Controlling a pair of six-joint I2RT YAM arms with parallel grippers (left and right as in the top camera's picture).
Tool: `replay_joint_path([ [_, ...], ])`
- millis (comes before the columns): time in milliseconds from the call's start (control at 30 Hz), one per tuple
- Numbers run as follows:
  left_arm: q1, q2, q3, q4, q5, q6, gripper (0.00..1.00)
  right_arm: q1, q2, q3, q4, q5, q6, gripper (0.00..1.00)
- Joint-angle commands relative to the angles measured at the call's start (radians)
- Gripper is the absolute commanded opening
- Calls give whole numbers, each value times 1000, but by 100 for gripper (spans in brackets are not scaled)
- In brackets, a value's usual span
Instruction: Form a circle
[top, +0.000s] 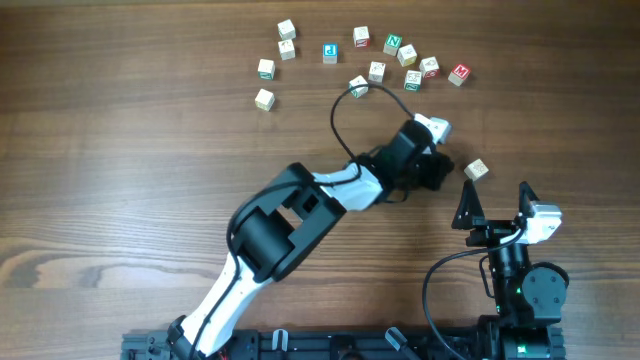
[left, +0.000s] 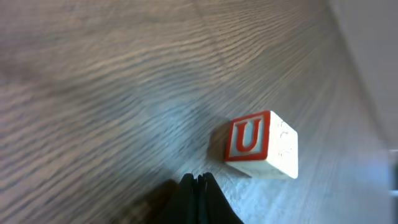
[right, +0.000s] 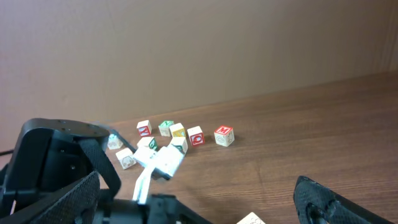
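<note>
Several pale letter cubes lie in a loose arc, the circle (top: 361, 37), along the far side of the table; the right wrist view shows them in a row (right: 178, 130). One cube with a red U (top: 476, 169) lies apart at the right, large in the left wrist view (left: 258, 146). My left gripper (top: 443, 168) is shut and empty, its tips (left: 199, 180) low on the wood just left of that cube. My right gripper (top: 497, 205) stands open near the front right, on the near side of the U cube (right: 252, 219), holding nothing.
The left arm (top: 300, 205) reaches diagonally across the middle of the table, and its black cable (top: 340, 110) loops up toward the arc. In the right wrist view its wrist (right: 56, 162) fills the left side. The table is brown wood.
</note>
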Motion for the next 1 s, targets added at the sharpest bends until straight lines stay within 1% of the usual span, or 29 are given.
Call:
replay_joint_path([
  [0, 19, 13, -5, 20, 220, -224, 4, -5, -4, -1, 2, -7, -17, 100],
  [67, 13, 13, -5, 23, 221, -283, 4, -5, -4, -1, 2, -7, -17, 100],
  [167, 5, 13, -5, 34, 221, -339, 4, -5, -4, -1, 2, -7, -17, 100],
  [333, -8, 13, -5, 105, 203, -339, 6, -5, -4, -1, 2, -7, -17, 100],
  [400, -7, 13, -5, 96, 150, -339, 4, -5, -4, -1, 2, -7, -17, 100],
  [533, -6, 14, -5, 82, 114, -339, 4, -5, -4, -1, 2, -7, -17, 100],
  [600, -6, 25, -5, 84, 70, -343, 4, -5, -4, -1, 2, -7, -17, 100],
  [733, 7, 52, -5, 93, 67, -428, 4, -5, -4, -1, 2, -7, -17, 100],
  [800, 15, 71, -5, 128, 86, -464, 4, -5, -4, -1, 2, -7, -17, 100],
  [967, 16, 73, -4, 167, 111, -470, 6, -5, -4, -1, 2, -7, -17, 100],
])
